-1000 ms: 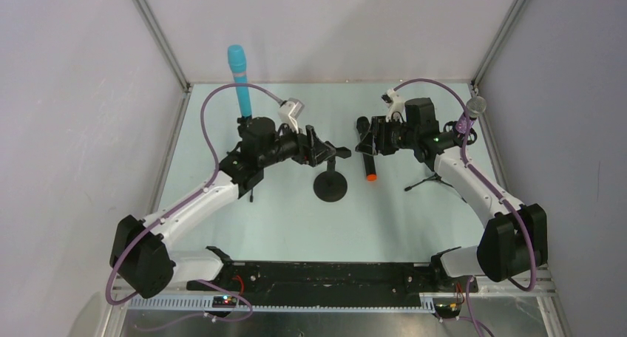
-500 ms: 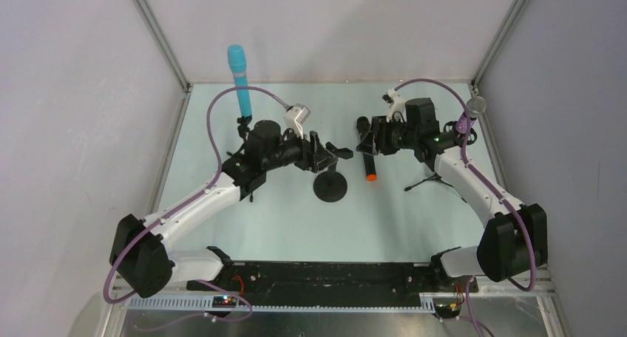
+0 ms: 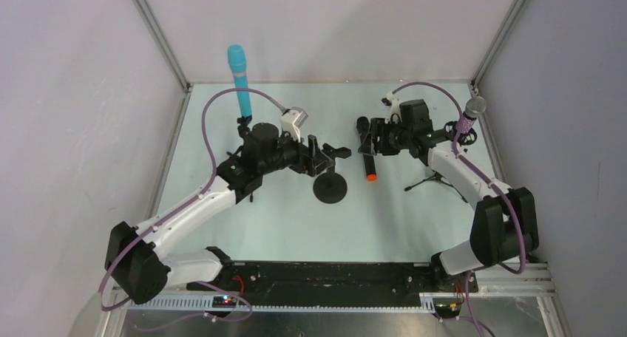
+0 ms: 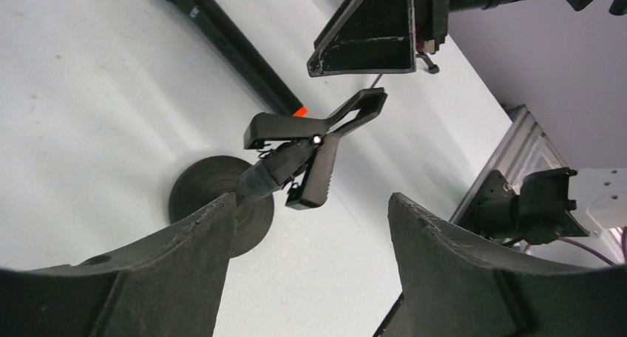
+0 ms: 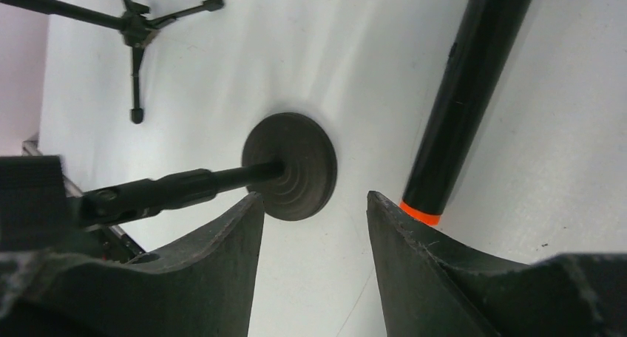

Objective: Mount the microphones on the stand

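Pale green worktop (image 3: 281,226) sits inside grey walls. Both pairs of jaws are open and hold nothing. The left jaws are right by the clip (image 4: 314,141) on the round-foot stand (image 3: 330,187), likely to pinch it wide so a mic can slip in. The right jaws hang close by the black microphone with the orange end (image 5: 462,100), which lies flat beside that stand and looks like the one not yet done. Farther out, the cyan microphone (image 3: 239,82) stands upright at the back left. The purple microphone (image 3: 469,117) sits up on the tripod stand (image 5: 137,26) at the right.
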`<state>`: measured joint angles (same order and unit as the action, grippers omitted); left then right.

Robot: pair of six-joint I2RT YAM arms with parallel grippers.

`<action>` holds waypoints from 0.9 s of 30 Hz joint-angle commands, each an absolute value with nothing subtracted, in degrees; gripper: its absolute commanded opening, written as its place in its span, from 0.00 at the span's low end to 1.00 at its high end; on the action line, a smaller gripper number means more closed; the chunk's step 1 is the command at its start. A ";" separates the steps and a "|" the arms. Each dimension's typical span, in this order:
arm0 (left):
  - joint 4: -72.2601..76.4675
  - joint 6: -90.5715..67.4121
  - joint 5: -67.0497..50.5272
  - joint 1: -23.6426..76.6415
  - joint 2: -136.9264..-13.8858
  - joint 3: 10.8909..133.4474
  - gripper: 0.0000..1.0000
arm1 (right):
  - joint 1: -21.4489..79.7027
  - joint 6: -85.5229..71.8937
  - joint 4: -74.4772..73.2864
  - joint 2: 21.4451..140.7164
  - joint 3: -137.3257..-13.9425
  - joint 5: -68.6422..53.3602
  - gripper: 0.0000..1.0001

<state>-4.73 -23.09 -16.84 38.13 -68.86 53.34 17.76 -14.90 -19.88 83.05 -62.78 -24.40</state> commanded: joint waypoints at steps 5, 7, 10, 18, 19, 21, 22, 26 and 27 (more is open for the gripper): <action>-6.82 -14.87 -7.51 38.57 -61.48 52.94 0.82 | 17.86 -11.80 -27.14 92.46 -71.99 -19.33 0.61; -6.78 -13.37 -5.50 38.55 -59.90 52.43 0.83 | 17.89 -11.18 -29.65 95.20 -74.71 -17.97 0.62; -6.83 -10.56 -3.12 38.55 -57.34 51.75 0.85 | 17.88 -10.74 -32.63 99.49 -78.05 -15.87 0.63; -6.82 -6.70 -1.08 38.46 -54.23 49.86 0.93 | 19.22 -9.24 -37.74 108.35 -86.92 -8.75 0.65; -6.80 -6.55 -1.15 38.47 -54.19 49.62 0.93 | 19.50 -8.82 -38.62 109.86 -87.62 -6.98 0.65; -6.77 -6.51 -1.53 38.45 -54.39 49.28 0.93 | 20.09 -8.30 -39.86 112.14 -89.94 -4.72 0.66; -6.77 -6.42 -1.77 38.44 -54.57 49.25 0.93 | 20.45 -8.15 -40.23 112.85 -91.48 -4.07 0.66; -6.77 -6.33 -3.27 38.41 -55.41 49.06 0.93 | 21.45 -7.41 -42.05 117.00 -95.86 -1.56 0.65; -6.79 -6.33 -3.76 38.45 -55.60 48.98 0.93 | 21.58 -7.40 -42.40 118.24 -96.49 -0.96 0.65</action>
